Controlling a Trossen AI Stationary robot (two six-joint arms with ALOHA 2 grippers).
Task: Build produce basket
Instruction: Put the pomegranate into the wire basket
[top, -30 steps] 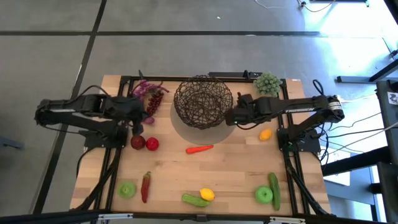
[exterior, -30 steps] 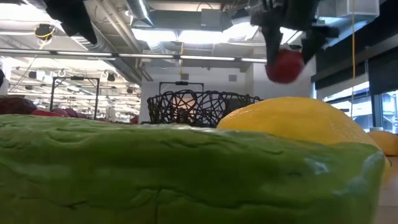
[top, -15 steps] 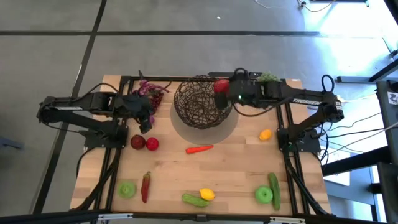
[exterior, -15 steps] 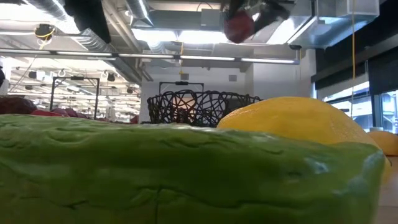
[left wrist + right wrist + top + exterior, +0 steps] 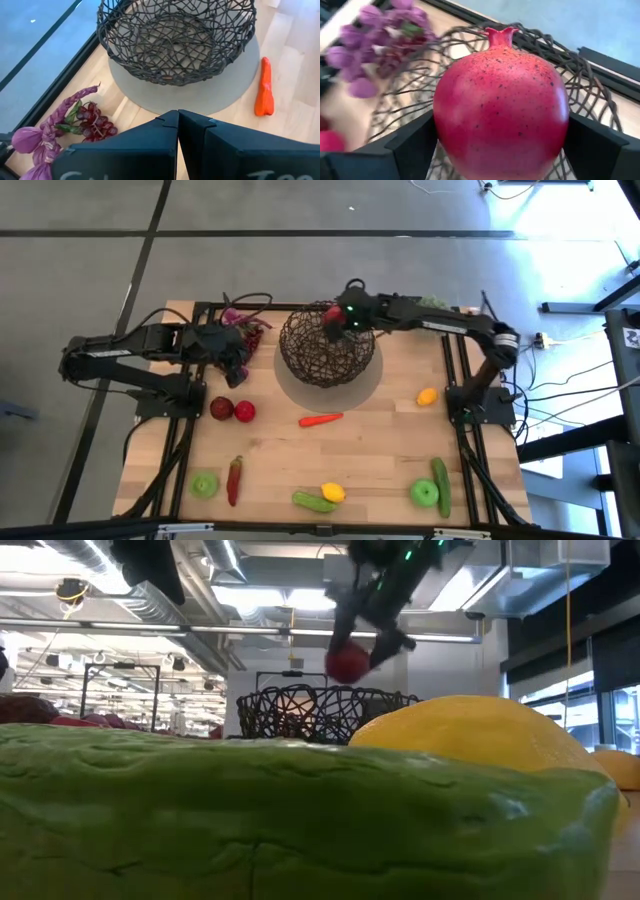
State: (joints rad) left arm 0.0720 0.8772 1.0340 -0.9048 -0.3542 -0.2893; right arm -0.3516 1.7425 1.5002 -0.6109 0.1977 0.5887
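The basket (image 5: 325, 348), a round bowl of dark woven wire, stands on a grey disc at the table's far middle; it also shows in the low view (image 5: 320, 712) and the left wrist view (image 5: 175, 40). My right gripper (image 5: 336, 320) is above the basket's far rim, shut on a red pomegranate (image 5: 501, 100) that hangs just above the rim (image 5: 348, 664). My left gripper (image 5: 177, 120) is shut and holds nothing; it hovers left of the basket (image 5: 238, 368), beside the purple grapes (image 5: 245, 330). My right gripper pinches the pomegranate between its two fingers (image 5: 410, 145), one on each opposite side at its widest part (image 5: 442, 117). The fingers slant down from the table's right. The fruit's crown (image 5: 501, 35) points away from the wrist, and the fruit is lifted clear above the basket.
On the table lie two red apples (image 5: 232, 410), a carrot (image 5: 320, 419), a chilli (image 5: 234, 478), green apples (image 5: 205, 484) (image 5: 424, 493), cucumbers (image 5: 312, 501) (image 5: 441, 478), a lemon (image 5: 333, 492) and a small orange fruit (image 5: 427, 395). A pale green cluster (image 5: 435, 303) sits at the far right.
My right gripper has swung with the pomegranate from the basket's right side toward the far edge and then left, until it was above the basket. It rose first, then came down toward the rim and turned about. My left gripper has shifted a little toward the basket.
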